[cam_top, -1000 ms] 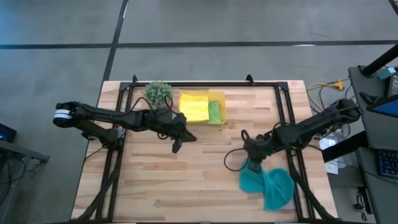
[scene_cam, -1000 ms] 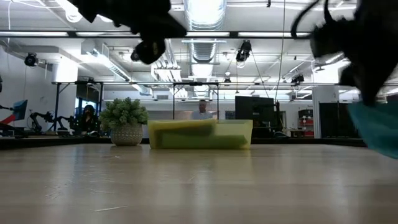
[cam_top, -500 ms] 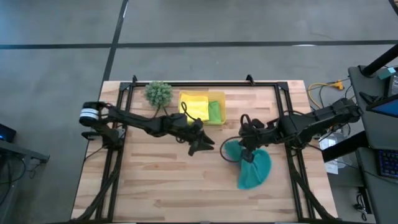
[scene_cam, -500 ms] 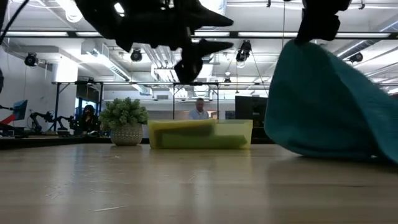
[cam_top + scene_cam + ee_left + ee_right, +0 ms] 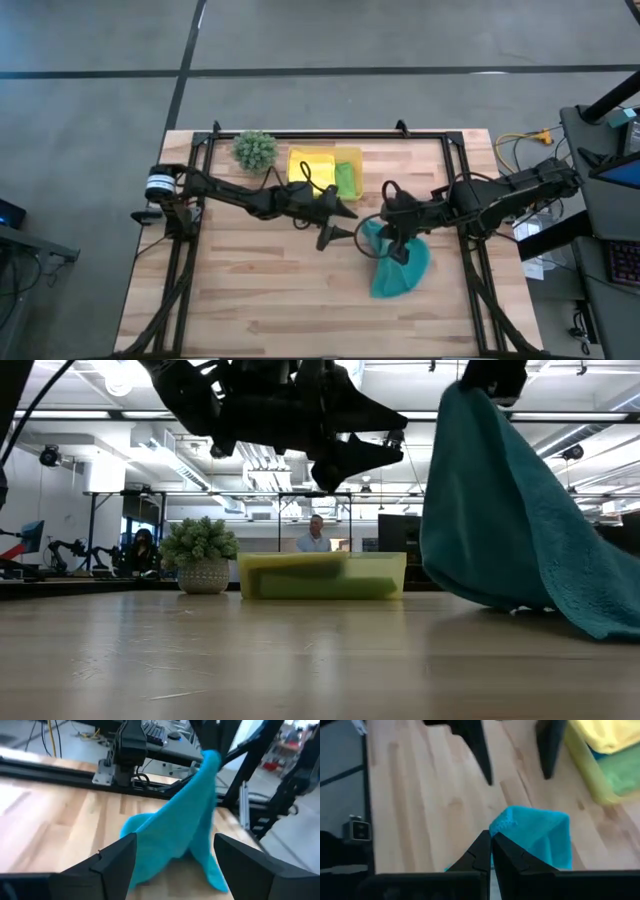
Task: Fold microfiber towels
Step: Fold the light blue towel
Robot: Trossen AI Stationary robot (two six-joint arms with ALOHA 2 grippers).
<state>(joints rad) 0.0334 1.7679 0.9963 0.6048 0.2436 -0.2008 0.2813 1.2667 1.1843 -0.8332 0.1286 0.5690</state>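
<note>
High view: a wooden counter (image 5: 250, 290) seen from straight above, with two dark robot arms reaching toward its middle.

Three microfiber towels are visible. One teal towel (image 5: 400, 265) hangs from the right hand (image 5: 385, 232), right of the counter's centre, with its lower part resting in a heap on the wood toward the near edge. In the low view it drapes down as a tall sheet from a pinched corner, its bottom trailing on the counter. One yellow towel (image 5: 313, 171) and one lime green towel (image 5: 345, 179) lie side by side in a single yellow tray (image 5: 352, 154) near the middle of the far edge. A strip of blue shows between them in the right wrist view; whether it is another towel cannot be told.

The right hand's fingers are pressed together, pinching the top corner of the teal towel. The left hand (image 5: 340, 222) hovers above the counter's centre, just beside the raised teal towel, its two fingers (image 5: 117, 857) spread wide and holding nothing. The left wrist view shows the teal towel straight ahead between those spread fingers.

One small spiky green plant (image 5: 255, 149) in a pale pot stands beside the tray toward the far left corner.

Two people (image 5: 318, 535) are visible in the room beyond the counter. No writing or labels can be read.
</note>
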